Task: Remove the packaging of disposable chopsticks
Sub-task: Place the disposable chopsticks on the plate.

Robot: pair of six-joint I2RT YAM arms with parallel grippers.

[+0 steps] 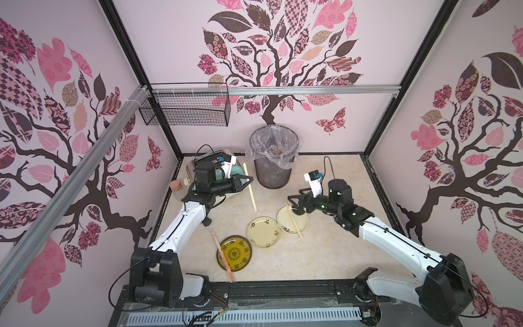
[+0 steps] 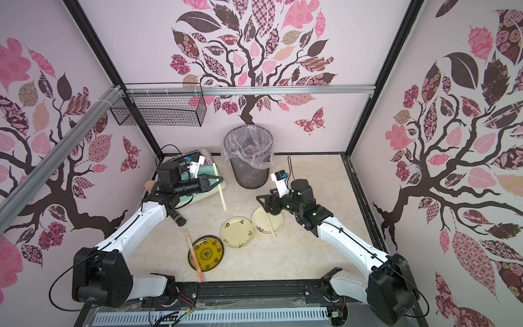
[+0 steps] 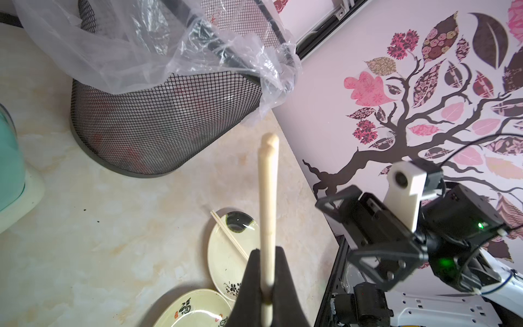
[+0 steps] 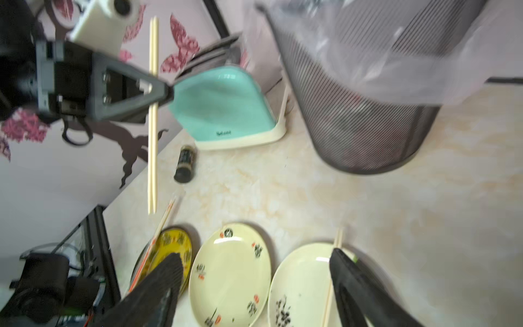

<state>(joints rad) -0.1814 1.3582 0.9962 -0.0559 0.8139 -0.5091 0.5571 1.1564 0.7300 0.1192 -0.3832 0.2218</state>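
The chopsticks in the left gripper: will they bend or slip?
Probably stiff: the chopsticks run straight though the left gripper pinches them at one spot. Thin wood, so likely light. They might swivel in the grip, as the long end hangs free.

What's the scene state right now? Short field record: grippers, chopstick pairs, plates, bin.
left gripper: shut on bare chopstick pair, beside the mesh bin
right gripper: open, empty, over the right cream plate
right cream plate: one bare pair lying across it
middle cream plate: empty
dark yellow plate: orange-red sleeved pair lying across its rim
wrapped pairs in view: one
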